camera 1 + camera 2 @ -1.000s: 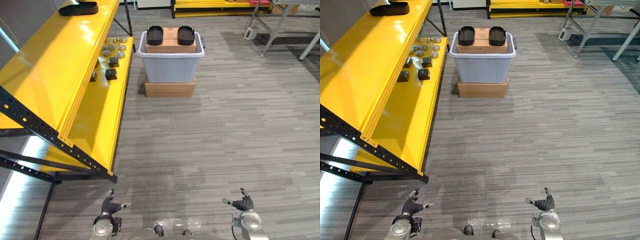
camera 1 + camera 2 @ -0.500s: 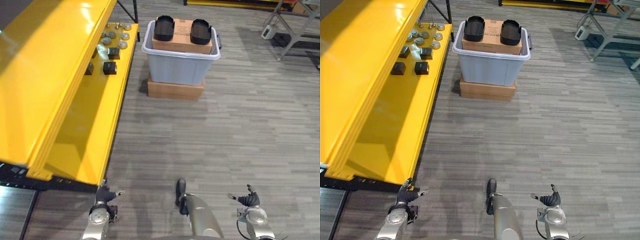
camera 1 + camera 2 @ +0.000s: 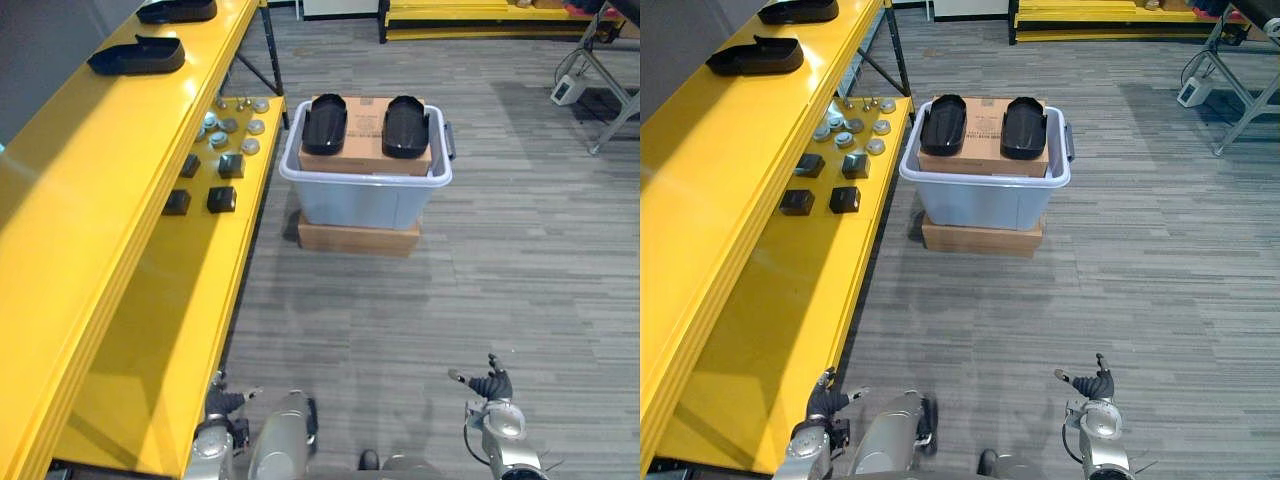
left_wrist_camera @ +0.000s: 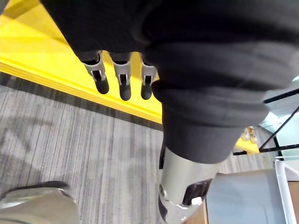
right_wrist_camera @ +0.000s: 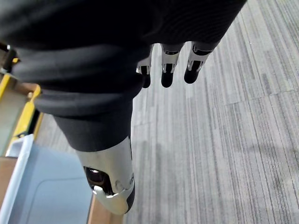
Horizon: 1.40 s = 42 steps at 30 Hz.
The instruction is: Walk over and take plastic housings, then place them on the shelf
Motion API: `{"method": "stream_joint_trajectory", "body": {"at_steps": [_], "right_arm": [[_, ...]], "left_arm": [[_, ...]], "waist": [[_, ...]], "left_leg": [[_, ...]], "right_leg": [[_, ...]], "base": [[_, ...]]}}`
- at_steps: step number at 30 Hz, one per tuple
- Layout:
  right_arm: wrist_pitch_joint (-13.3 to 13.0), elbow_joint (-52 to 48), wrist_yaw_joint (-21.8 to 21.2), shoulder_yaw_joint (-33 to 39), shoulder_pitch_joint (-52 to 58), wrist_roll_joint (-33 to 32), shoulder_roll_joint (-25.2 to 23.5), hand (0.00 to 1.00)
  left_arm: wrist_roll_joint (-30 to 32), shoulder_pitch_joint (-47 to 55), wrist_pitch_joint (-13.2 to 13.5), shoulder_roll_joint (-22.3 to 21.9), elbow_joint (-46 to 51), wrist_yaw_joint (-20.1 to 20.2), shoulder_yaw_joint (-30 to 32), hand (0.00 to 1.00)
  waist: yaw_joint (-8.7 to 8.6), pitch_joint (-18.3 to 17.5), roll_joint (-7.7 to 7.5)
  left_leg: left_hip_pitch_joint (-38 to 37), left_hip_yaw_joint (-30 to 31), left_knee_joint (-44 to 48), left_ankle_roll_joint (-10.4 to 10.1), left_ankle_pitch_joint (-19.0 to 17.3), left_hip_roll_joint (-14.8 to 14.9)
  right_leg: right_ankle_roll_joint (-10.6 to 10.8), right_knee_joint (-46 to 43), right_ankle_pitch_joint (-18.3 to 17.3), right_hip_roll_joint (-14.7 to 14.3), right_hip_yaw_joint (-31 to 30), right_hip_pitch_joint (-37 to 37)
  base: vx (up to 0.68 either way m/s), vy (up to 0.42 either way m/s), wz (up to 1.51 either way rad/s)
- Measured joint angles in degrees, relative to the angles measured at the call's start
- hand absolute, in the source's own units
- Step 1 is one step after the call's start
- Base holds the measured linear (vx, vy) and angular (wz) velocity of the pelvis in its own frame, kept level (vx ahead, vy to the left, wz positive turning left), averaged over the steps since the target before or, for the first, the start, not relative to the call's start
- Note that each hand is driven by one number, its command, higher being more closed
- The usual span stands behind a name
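While both hands hang low, two black plastic housings (image 3: 324,124) lie side by side on a cardboard box (image 3: 365,120) in the grey bin (image 3: 360,205), long axes pointing away from the robot. Left hand (image 3: 222,404), right hand (image 3: 491,386): fingers relaxed, empty, well apart from the housings.

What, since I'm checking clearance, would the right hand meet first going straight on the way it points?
Probably nothing soon: the right hand points over bare floor; the grey bin sits off to its left, though depth is unclear.
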<state>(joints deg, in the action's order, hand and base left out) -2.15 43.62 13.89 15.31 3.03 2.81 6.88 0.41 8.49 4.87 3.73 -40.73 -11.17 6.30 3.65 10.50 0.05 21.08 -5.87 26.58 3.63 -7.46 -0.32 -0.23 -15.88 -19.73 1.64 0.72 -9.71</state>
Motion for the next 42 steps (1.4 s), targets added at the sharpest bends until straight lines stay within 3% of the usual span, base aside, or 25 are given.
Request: {"method": "stream_joint_trajectory", "body": {"at_steps": [2,3,4,6,7,9,11,12,13,14,15,17,18,19,20,22,23,26,27,28,29,31,33,37,42], "right_arm": [[0.1,0.0,-0.2,0.0,0.7,0.1,-0.3,0.0],[0.1,0.0,-0.3,-0.1,1.0,0.1,-0.4,0.0],[0.2,0.0,-0.4,-0.2,1.5,0.1,-0.6,0.0],[0.2,-0.2,-0.4,-0.9,1.2,0.2,-1.2,0.0],[0.2,-0.8,-0.4,-1.3,1.4,0.2,-1.4,0.0],[0.1,-1.2,-0.4,-1.9,1.2,0.2,-1.6,0.0],[0.1,-1.2,-0.4,-1.9,1.5,0.1,-1.8,0.0],[0.1,-1.1,-0.4,-1.8,2.0,0.1,-1.8,0.0],[0.1,-0.3,-0.4,-1.8,2.4,0.1,-1.6,0.0],[0.2,0.6,-0.3,-1.8,2.4,0.1,-1.4,0.0],[0.2,1.5,-0.3,-1.5,2.3,0.1,-0.9,0.0],[0.2,1.4,-0.3,-0.3,1.8,0.0,-1.2,0.0],[0.2,0.9,-0.3,0.0,2.2,0.0,-1.3,0.0],[0.2,0.1,-0.4,-0.3,2.8,-0.1,-1.5,0.0],[0.2,-0.8,-0.4,-0.9,3.0,-0.6,-1.8,0.0],[0.0,-2.2,-0.3,-1.9,3.0,-1.6,-2.4,0.0],[-0.3,-2.4,-0.3,-2.2,2.9,-2.4,-2.6,0.0],[-0.2,-2.6,-0.2,-1.5,2.5,-3.0,-3.1,0.0],[-0.2,-2.5,-0.2,-0.7,2.5,-3.0,-3.2,0.0],[-0.2,-2.5,-0.1,0.2,2.5,-3.0,-3.6,0.0],[-0.1,-2.2,-0.1,1.2,2.8,-3.0,-3.8,0.0],[0.4,-1.9,-0.1,2.2,3.5,-3.2,-5.3,0.0],[0.3,-1.9,-0.1,2.2,3.6,-3.4,-5.6,0.0],[0.2,-1.9,0.0,3.1,3.3,-4.6,-5.6,0.0],[0.2,-2.0,1.0,7.7,4.9,-5.7,-4.6,0.0]], "left_arm": [[0.0,0.0,-0.1,-0.1,-0.7,0.0,-0.3,0.0],[0.0,-0.1,-0.1,0.0,-0.9,0.0,-1.2,0.0],[0.0,-0.1,-0.1,0.1,-1.1,0.0,-1.2,0.0],[-0.2,-0.2,-0.3,0.2,-1.7,-0.1,-1.2,0.0],[-0.7,-0.7,-0.5,0.3,-1.7,-0.1,-1.2,0.0],[-1.0,-1.3,-0.5,0.5,-2.0,-0.1,-1.2,0.0],[-1.0,-2.5,-0.6,0.6,-3.1,-0.1,-1.2,0.0],[-1.0,-2.8,-0.6,0.7,-3.3,-0.1,-1.2,0.0],[-0.9,-3.1,-0.5,1.2,-4.1,-0.1,-1.2,0.0],[-0.9,-3.3,-0.5,1.2,-4.9,-0.1,-1.2,0.0],[-0.9,-3.4,-0.6,1.0,-6.1,-0.1,-1.2,0.0],[-0.8,-3.3,-0.6,0.8,-6.5,-0.1,-1.0,0.0],[-0.8,-3.3,-0.6,0.3,-6.5,-0.1,-0.8,0.0],[-0.8,-3.5,-0.6,-0.7,-6.1,-0.1,0.7,0.0],[-0.8,-2.7,-0.6,-1.5,-5.0,-0.1,1.5,0.0],[-0.8,-1.9,-0.6,-1.9,-4.3,-0.1,1.5,0.0],[-0.8,-1.6,-0.7,-1.9,-4.3,0.0,1.2,0.0],[-0.8,-1.6,-0.7,-3.2,-3.5,0.0,1.1,0.0],[-0.8,-1.9,-0.7,-3.6,-3.0,0.0,1.1,0.0],[-0.8,-2.2,-0.7,-3.8,-3.0,0.0,1.0,0.0],[-0.8,-2.3,-0.7,-4.1,-3.2,0.0,0.9,0.0],[-0.8,-2.9,-0.7,-3.5,-3.2,0.0,0.9,0.0],[-0.8,-2.7,-0.7,-3.1,-3.3,0.0,0.9,0.0],[-0.8,-2.3,-0.7,-2.1,-3.8,-0.1,1.1,0.0],[-0.7,-1.1,-0.8,-1.2,-4.9,-0.1,2.3,0.0]], "waist": [[0.05,-0.2,-0.62],[-0.31,-0.2,-0.73],[-0.74,-0.2,-0.68],[-1.61,-0.2,-0.69],[-2.04,-0.3,-0.57],[-2.71,-0.1,0.03],[-2.99,0.1,0.22],[-3.09,0.1,0.21],[-3.38,-0.3,-0.54],[-3.6,-0.6,-0.9],[-3.35,-0.9,0.13],[-3.3,-1.0,0.46],[-3.63,-0.9,1.05],[-4.28,-0.7,1.58],[-3.82,-0.6,1.66],[-2.47,-0.7,1.84],[-2.42,-0.7,1.21],[-1.62,-0.8,1.88],[-1.58,-0.9,2.12],[-1.58,-1.2,2.56],[-1.88,-1.9,3.98],[-2.66,-2.1,1.39],[-2.5,-2.6,0.21],[-2.44,-3.0,0.38],[-2.61,-4.0,0.4]], "left_leg": [[-3.7,-1.4,0.1,0.9,-3.7,-0.9],[-6.9,-1.5,-0.1,1.6,-5.8,-1.6],[-10.4,-1.4,-0.3,2.0,-7.8,-1.8],[-15.7,-0.5,-1.7,2.4,-8.5,-1.8],[-19.0,0.7,-4.0,2.2,-8.8,-1.3],[-22.7,1.7,-6.7,1.0,-9.7,0.3],[-26.5,2.6,-8.6,0.4,-10.0,1.9],[-27.5,3.4,-8.7,-0.6,-10.6,2.8],[-28.4,4.9,-9.0,-3.2,-12.1,3.9],[-29.3,5.9,-9.6,-3.8,-12.4,4.4],[-30.0,7.2,-10.7,-4.9,-11.8,6.2],[-29.9,7.8,-8.5,-8.1,-9.8,7.0],[-28.1,8.4,-3.6,-8.3,-9.1,7.4],[-23.7,9.1,8.1,-8.3,-5.9,8.0],[-18.5,8.8,20.6,-7.9,-1.2,9.9],[-13.3,6.1,31.6,-7.6,-2.7,12.3],[-11.5,5.3,31.9,-7.3,-3.2,12.4],[-9.2,3.6,18.7,-7.5,-5.0,12.2],[-9.4,3.8,9.8,-8.0,-4.8,11.6],[-9.9,4.3,2.1,-8.5,-2.5,10.9],[-10.2,5.2,-4.1,-8.7,1.3,10.7],[-12.1,4.4,-7.2,-8.2,1.5,8.8],[-13.0,2.8,-7.9,-8.1,1.4,7.7],[-14.3,0.6,-9.5,-7.8,1.3,7.2],[-17.7,-1.4,-14.3,-7.5,2.6,7.3]], "right_leg": [[3.3,-15.8,1.0,1.5,-0.5,4.9],[9.2,-28.5,4.0,2.8,-0.7,9.4],[9.0,-39.0,3.8,3.9,-0.4,13.5],[6.0,-46.1,2.2,5.2,2.1,18.8],[4.5,-45.4,1.3,5.5,4.2,22.2],[3.8,-40.4,0.8,5.3,6.7,25.9],[4.0,-25.3,1.7,4.8,7.3,28.2],[4.3,-17.7,3.7,4.4,6.7,28.5],[4.0,-9.2,13.0,4.0,6.4,28.3],[2.5,-8.8,16.7,3.5,6.4,27.6],[1.0,-10.5,14.7,2.3,7.4,27.6],[-0.8,-13.5,11.2,2.5,9.0,27.6],[-1.2,-13.3,9.9,2.4,10.4,25.8],[-2.1,-11.4,8.9,1.8,12.2,22.1],[-2.5,-8.2,8.7,0.6,12.5,17.5],[-3.1,-4.4,8.7,-1.0,11.6,11.7],[-3.1,-2.6,8.7,-1.0,11.4,10.0],[-3.0,0.2,8.7,-0.9,9.6,6.6],[-2.7,0.3,8.6,-0.9,9.1,6.1],[-1.9,0.2,8.2,-1.2,8.8,6.0],[-0.2,0.0,7.1,-2.0,8.4,6.0],[0.7,-0.2,6.7,0.5,8.0,5.9],[1.5,0.2,6.5,1.8,6.5,5.8],[3.0,2.4,7.5,2.6,4.1,5.5],[2.9,4.3,8.6,2.5,2.2,5.1]], "base": [[0.48,0.153,-0.3],[0.52,0.136,0.0],[0.53,0.122,0.03],[0.57,0.052,0.06],[0.54,-0.013,0.12],[0.36,-0.074,0.27],[0.47,-0.17,0.41],[0.51,-0.256,0.67],[0.43,-0.249,0.64],[0.46,-0.275,0.51],[0.37,-0.231,0.22],[0.49,-0.315,0.3],[0.52,-0.344,0.6],[0.4,-0.268,0.53],[0.38,-0.24,0.29],[0.33,-0.148,-0.26],[0.33,-0.116,-0.33],[0.24,0.002,-0.35],[0.25,0.098,-0.3],[0.26,0.126,-0.25],[0.22,0.141,0.0],[0.21,0.134,0.04],[0.13,0.114,-0.27],[0.05,0.082,-0.28],[-0.02,0.0,-0.21]]}}
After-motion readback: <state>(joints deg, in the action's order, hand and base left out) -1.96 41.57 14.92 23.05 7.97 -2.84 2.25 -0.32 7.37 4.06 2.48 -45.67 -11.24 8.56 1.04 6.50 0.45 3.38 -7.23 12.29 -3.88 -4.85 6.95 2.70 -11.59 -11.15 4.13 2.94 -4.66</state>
